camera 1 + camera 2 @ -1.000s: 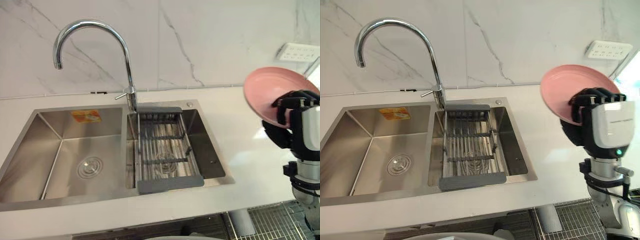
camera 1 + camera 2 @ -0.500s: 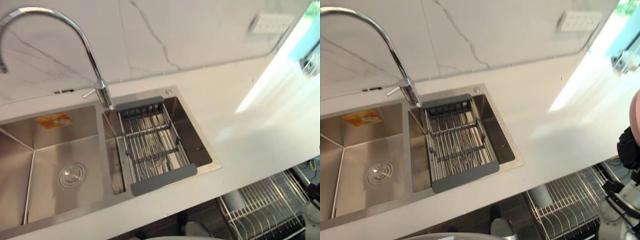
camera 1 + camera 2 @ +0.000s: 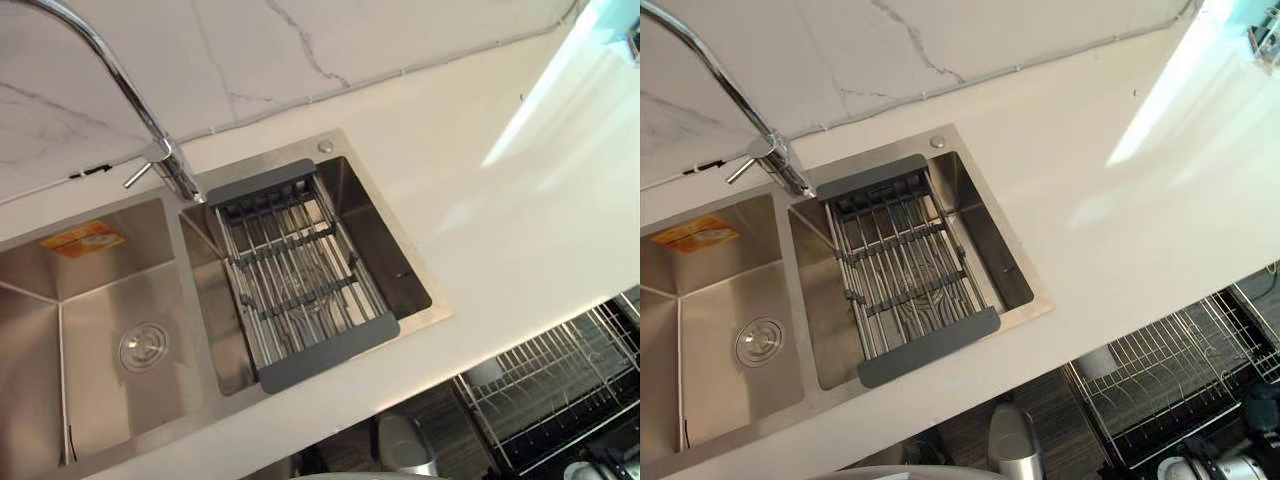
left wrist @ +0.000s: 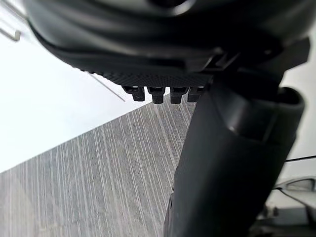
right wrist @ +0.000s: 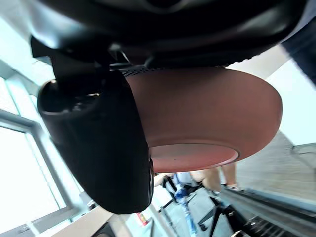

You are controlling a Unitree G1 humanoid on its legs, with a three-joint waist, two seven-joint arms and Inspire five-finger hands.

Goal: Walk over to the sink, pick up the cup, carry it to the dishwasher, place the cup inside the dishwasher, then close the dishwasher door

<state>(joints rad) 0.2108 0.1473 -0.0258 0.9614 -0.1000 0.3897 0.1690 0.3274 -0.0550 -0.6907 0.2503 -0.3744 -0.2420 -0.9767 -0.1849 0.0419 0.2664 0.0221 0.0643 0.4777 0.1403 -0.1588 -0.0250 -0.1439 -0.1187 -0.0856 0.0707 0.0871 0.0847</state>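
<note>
So the right hand (image 5: 98, 143) has its thumb clamped across the pink round shallow dish (image 5: 207, 113), gripping it by the rim. The left hand (image 4: 232, 163) hangs over grey wood-look floor (image 4: 98, 182), fingers loose, holding nothing. The head views look down on the stainless steel double sink (image 3: 392, 252) and the wire dishwasher rack (image 3: 550, 380).

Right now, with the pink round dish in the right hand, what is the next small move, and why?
Probably carry the pink round dish, pinched in the right hand, toward the wire dishwasher rack: it stands pulled out below the edge of the white counter, right of the steel sink.
</note>
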